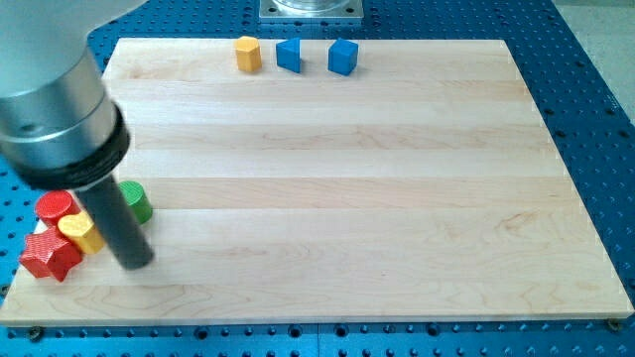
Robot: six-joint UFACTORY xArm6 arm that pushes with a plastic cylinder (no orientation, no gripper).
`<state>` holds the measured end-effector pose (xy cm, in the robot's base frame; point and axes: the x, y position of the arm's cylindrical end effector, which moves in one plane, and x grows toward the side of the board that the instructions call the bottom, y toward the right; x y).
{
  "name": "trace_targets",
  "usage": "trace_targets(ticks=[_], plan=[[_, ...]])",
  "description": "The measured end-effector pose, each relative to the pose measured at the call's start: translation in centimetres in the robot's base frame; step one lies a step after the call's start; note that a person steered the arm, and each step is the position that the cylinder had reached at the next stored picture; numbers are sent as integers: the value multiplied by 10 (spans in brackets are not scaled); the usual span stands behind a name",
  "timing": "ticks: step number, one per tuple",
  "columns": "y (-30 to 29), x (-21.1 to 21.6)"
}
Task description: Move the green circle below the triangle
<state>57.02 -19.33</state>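
Worktop was a pale wooden board on a blue perforated base. No pincer on this rig, so nothing to call released or clenched; arm ended in a dark rod under a big grey cylinder housing at upper left of the frame.

My tip sat at lower left of the frame, on the board, just right of the block cluster.

Green circle was at left of the frame, partly hidden behind the rod, touching or just beside it; only its right part showed. It lay above my tip.

Cluster at lower left, left of the rod:
- red cylinder, uppermost
- yellow block, shape unclear, pressed against the rod's left side
- red block, star-like outline, lowest, near the board's left edge
- a sliver of white at the cluster's left edge, too hidden to identify

Row at top of the frame, well apart from the cluster: yellow hexagon-like block, blue block, blue cube

Couldn't pick out a triangle with certainty
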Motion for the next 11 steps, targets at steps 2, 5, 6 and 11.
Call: trace_targets(ticks=[2,5,6,11], plan=[[62,-151],[-5,-140],[107,-180],[214,-218]])
